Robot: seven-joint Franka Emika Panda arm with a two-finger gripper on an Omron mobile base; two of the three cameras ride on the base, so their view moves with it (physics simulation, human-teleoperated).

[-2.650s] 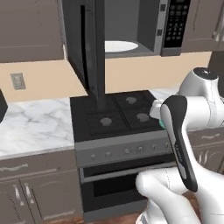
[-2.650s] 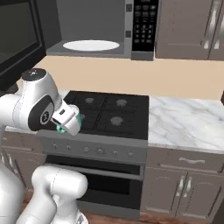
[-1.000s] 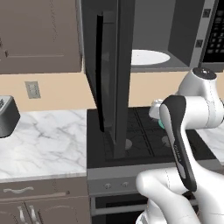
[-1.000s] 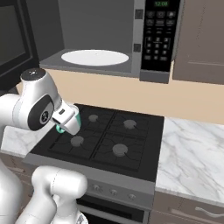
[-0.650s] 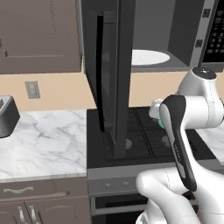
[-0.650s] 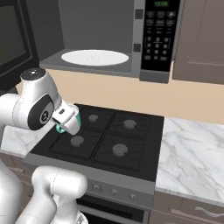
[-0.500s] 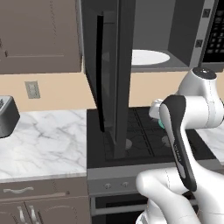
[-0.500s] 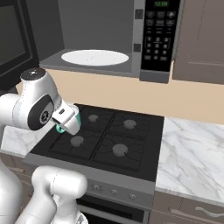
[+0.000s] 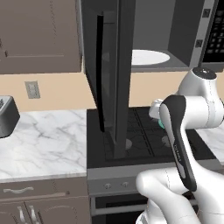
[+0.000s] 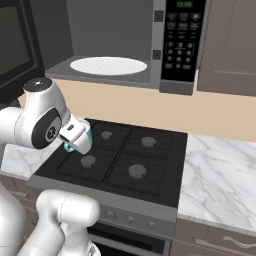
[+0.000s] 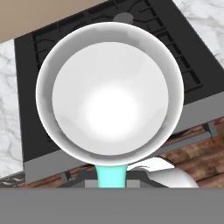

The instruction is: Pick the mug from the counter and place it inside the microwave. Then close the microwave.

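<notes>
Above the stovetop [image 10: 125, 160], one mug [image 11: 109, 89] pinched by gripper [image 10: 75, 142], one microwave [image 10: 130, 45], door [image 9: 111, 74] open, one toaster [image 9: 6, 116] on desk [image 9: 43, 144].

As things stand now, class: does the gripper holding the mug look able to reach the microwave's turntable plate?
Probably yes. The microwave door hangs wide open, the turntable plate lies bare, and nothing stands between it and the gripper, shut on the mug lower down over the stovetop. It must lift first.

A black gas stove [image 10: 120, 160] with four burners sits between marble stretches, its oven [image 10: 130, 237] below. A toaster [image 9: 6, 116] stands far left, under a wall outlet [image 9: 31, 89]. Brown wall cabinets [image 9: 39, 35] hang above; drawers [image 9: 39, 192] run below.
</notes>
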